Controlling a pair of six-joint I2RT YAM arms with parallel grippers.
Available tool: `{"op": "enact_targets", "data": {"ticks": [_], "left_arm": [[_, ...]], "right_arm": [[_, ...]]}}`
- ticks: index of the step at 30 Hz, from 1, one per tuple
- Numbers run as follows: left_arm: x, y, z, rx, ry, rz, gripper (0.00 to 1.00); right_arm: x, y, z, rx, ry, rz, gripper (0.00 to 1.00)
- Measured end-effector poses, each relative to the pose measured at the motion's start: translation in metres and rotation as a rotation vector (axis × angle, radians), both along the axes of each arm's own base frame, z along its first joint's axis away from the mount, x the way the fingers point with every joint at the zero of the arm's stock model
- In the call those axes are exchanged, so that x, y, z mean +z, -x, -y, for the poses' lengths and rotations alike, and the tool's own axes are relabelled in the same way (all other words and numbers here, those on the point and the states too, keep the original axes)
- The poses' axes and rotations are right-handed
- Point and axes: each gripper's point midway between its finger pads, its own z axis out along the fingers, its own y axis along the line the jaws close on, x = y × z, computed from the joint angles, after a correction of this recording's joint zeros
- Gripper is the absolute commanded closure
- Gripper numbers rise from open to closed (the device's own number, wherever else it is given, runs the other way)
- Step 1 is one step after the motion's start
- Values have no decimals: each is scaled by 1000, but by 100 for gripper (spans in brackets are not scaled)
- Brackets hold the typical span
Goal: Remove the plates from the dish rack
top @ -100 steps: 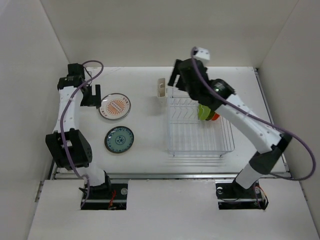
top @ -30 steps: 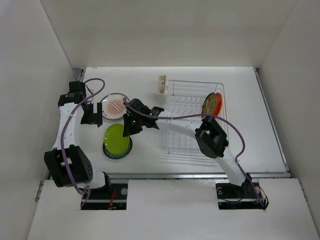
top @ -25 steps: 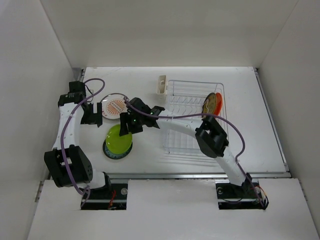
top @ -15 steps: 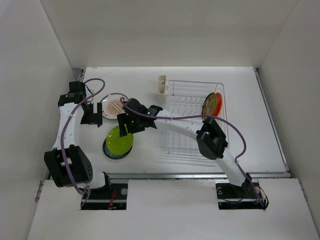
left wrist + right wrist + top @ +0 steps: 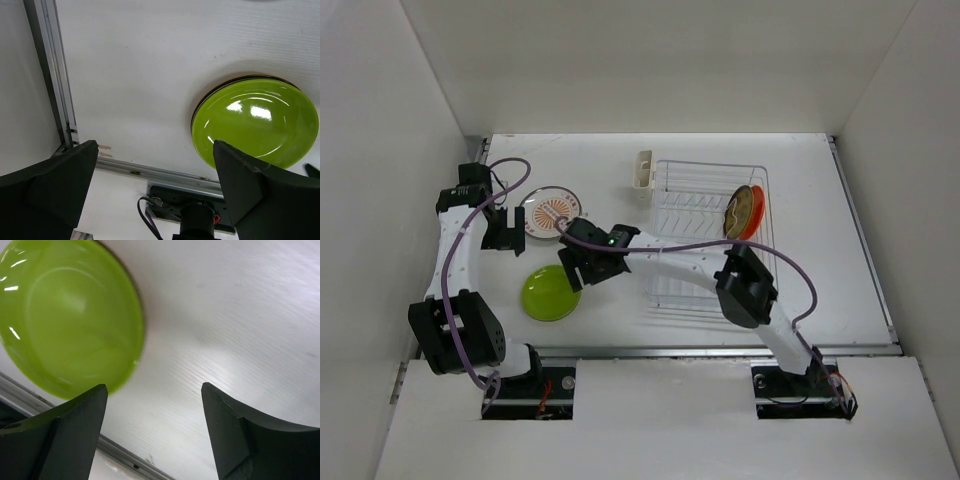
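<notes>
Lime plate (image 5: 550, 293) released; dish rack (image 5: 710, 163) holds two plates (image 5: 744, 210)

White table (image 5: 820, 170) bears dish rack (image 5: 695, 215), orange-centred plate (image 5: 552, 212), lime-topped stack (image 5: 548, 293).

Lime green plate (image 5: 255, 122) lies flat on the dark teal plate.

We see the lime green plate (image 5: 70, 315) cut off by the right wrist view's top and left edges, only a thin dark rim (image 5: 209, 90) of whatever lies beneath it, and in the dish rack (image 5: 705, 285) the orange plate (image 5: 758, 212) mostly hidden behind the yellow patterned plate (image 5: 743, 210).
</notes>
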Motion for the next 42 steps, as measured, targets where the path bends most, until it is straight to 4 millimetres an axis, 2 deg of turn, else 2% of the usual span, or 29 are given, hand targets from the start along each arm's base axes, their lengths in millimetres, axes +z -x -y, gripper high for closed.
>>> {"op": "enact_targets", "data": {"ticks": [2,3,4,6,7,10,11,13,15,16,18,20,24,29,30,31,33,34,35,37,42], "left_arm": [[0,0,0,-1,2,-1,0],[0,0,1,-1,3,-1,0],[0,0,1,-1,3,-1,0],[0,0,1,-3,7,-1,0],[0,0,2,-3,8,0,0],[0,0,2,-8,11,0,0],[0,0,2,-11,10,1,0],[0,0,2,-12,9,2,0],[-2,3,2,-18,8,-2,0],[-3,3,2,-18,8,-4,0],[-5,4,2,-20,9,-10,0],[-7,6,3,-23,10,-18,0],[-8,7,3,-28,9,-22,0],[-8,7,2,-31,8,-23,0],[-8,7,2,-33,7,-23,0],[-8,7,2,-36,6,-23,0],[-8,7,2,-37,6,-23,0],[-8,7,2,-38,5,-24,0],[-8,7,2,-39,4,-24,0],[-8,7,2,-39,4,-24,0],[-8,7,2,-41,2,-25,0]], "right_arm": [[17,-9,19,-40,25,34,15],[31,-15,26,-63,24,63,11],[63,-26,37,-103,-5,119,11],[104,-39,59,-178,-59,176,11],[125,-45,78,-219,-79,202,11],[182,-79,155,-413,-134,277,14],[197,-96,187,-505,-143,307,17],[212,-127,255,-695,-118,364,18],[206,-145,315,-855,-37,389,18],[198,-149,338,-911,19,388,18],[181,-150,363,-965,120,372,23],[165,-152,377,-992,188,350,25],[135,-157,401,-1037,292,303,31],[96,-154,423,-1059,388,231,39],[88,-153,425,-1058,396,217,42],[81,-152,427,-1052,401,204,51],[68,-147,428,-1030,422,177,63],[65,-146,429,-1024,426,169,70],[62,-145,428,-1018,427,164,82],[60,-144,427,-1003,430,157,92],[67,-143,431,-1007,444,177,94]]}}
